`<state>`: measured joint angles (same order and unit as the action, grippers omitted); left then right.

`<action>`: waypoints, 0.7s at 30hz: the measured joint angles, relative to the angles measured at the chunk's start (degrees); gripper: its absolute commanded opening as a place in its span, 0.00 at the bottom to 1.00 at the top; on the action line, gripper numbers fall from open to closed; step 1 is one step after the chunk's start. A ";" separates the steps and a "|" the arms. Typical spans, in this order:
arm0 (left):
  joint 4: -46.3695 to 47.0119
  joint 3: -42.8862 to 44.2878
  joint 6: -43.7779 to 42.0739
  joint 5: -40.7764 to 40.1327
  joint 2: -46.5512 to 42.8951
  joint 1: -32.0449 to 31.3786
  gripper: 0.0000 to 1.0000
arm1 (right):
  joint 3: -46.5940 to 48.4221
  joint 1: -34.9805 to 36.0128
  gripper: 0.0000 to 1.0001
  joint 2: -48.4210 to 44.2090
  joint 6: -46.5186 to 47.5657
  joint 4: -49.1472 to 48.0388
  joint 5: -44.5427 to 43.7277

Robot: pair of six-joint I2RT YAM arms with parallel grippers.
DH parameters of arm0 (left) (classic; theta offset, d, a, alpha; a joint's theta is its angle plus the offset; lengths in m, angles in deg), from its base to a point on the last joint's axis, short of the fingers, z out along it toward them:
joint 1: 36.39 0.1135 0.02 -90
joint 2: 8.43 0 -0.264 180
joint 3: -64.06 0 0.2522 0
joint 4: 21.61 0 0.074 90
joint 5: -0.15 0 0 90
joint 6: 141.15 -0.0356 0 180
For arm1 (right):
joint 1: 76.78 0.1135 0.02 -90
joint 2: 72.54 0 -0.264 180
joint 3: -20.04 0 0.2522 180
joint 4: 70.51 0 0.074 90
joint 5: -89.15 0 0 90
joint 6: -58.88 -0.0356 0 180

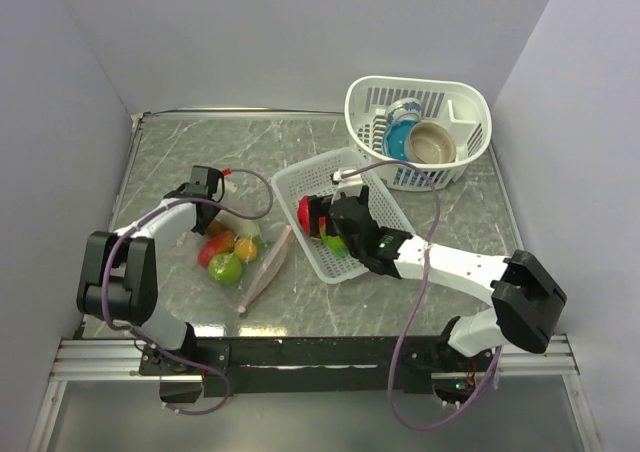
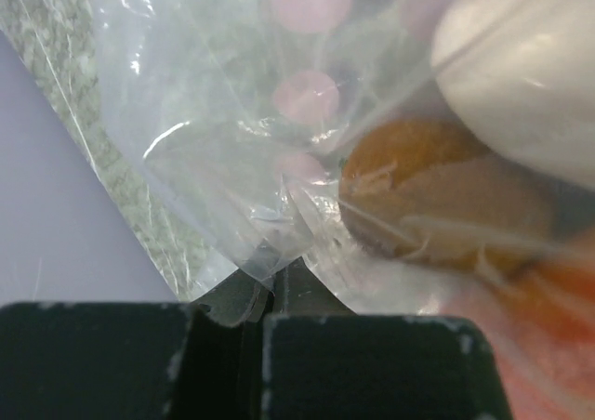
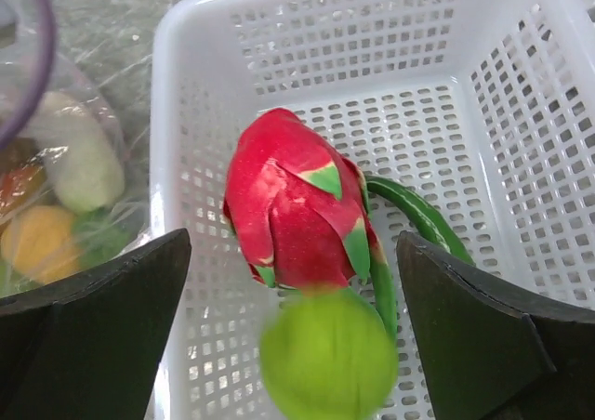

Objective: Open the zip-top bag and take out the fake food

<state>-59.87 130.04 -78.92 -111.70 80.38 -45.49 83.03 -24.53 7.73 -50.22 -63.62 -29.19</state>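
Observation:
The zip-top bag (image 1: 236, 248) lies flat at the left with its pinkish zip strip (image 1: 267, 266) on its right edge. Red, green, orange and whitish fake food (image 1: 226, 267) is inside it. My left gripper (image 1: 216, 208) is shut on the bag's far corner (image 2: 265, 257), with an orange-brown fruit (image 2: 437, 197) close behind the film. My right gripper (image 1: 322, 220) is open above the flat white basket (image 1: 378, 194). Between its fingers (image 3: 102, 318) a blurred green ball (image 3: 327, 355) is free in the air, over a red-pink dragon fruit (image 3: 288, 206) and a long green vegetable (image 3: 420, 214) in the basket (image 3: 372, 123).
A taller white perforated basket (image 1: 470, 102) at the back right holds a tan bowl (image 1: 432, 142) and a blue cup (image 1: 402, 122). Walls close in the table on the left, back and right. A purple cable (image 1: 432, 212) loops over the right arm.

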 measured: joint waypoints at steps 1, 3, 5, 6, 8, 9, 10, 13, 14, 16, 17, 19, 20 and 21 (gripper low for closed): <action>0.87 0.00 0.00 -0.37 0.72 0.00 0.01 | 0.42 0.15 1.00 0.04 0.11 0.33 0.15; 2.82 0.02 -0.04 -0.96 2.25 0.00 0.01 | 0.70 1.09 1.00 0.00 0.57 0.35 -0.17; 4.28 0.07 -0.20 -1.53 3.52 0.00 0.01 | 0.66 3.04 1.00 0.00 1.49 0.37 -1.11; 4.96 0.07 -0.28 -1.75 3.91 0.00 0.01 | 0.52 4.81 1.00 -0.02 2.25 -0.04 -1.75; 6.38 0.20 -0.59 -2.29 4.92 0.00 0.01 | 0.17 10.38 1.00 -0.02 4.39 -1.44 -3.19; 7.08 0.28 -0.66 -2.56 5.51 0.00 0.01 | 0.17 13.49 1.00 0.11 5.49 -2.14 -3.78; 7.61 0.31 -0.66 -2.64 5.88 0.00 0.01 | 0.17 15.54 0.98 0.42 6.27 -2.97 -4.20; 8.41 0.48 -0.63 -3.15 7.08 -0.26 0.01 | 0.44 22.38 0.91 3.69 8.92 -6.95 -5.16; 8.63 0.48 -0.63 -3.32 7.23 -0.44 0.01 | 0.68 23.69 0.89 5.51 9.57 -7.72 -5.22; 9.16 0.48 -0.66 -3.58 7.41 -0.76 0.01 | 1.79 25.16 0.87 9.90 10.43 -8.37 -5.11; 9.35 0.46 -0.66 -3.65 7.41 -0.87 0.01 | 2.56 25.49 0.87 12.15 10.73 -8.59 -5.07; 9.88 0.46 -0.68 -3.80 7.41 -1.01 0.01 | 4.00 25.70 0.86 16.17 11.34 -8.92 -4.83; 10.10 0.46 -0.68 -3.87 7.41 -1.01 0.01 | 4.57 25.73 0.85 17.73 11.52 -9.09 -4.66; 10.19 0.46 -0.66 -3.93 7.41 -1.01 0.01 | 5.18 25.70 0.85 19.21 11.76 -9.18 -4.57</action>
<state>-49.68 130.50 -79.57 -115.63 87.79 -46.50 88.21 1.17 26.95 -38.46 -72.80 -33.76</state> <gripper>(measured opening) 0.016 0.860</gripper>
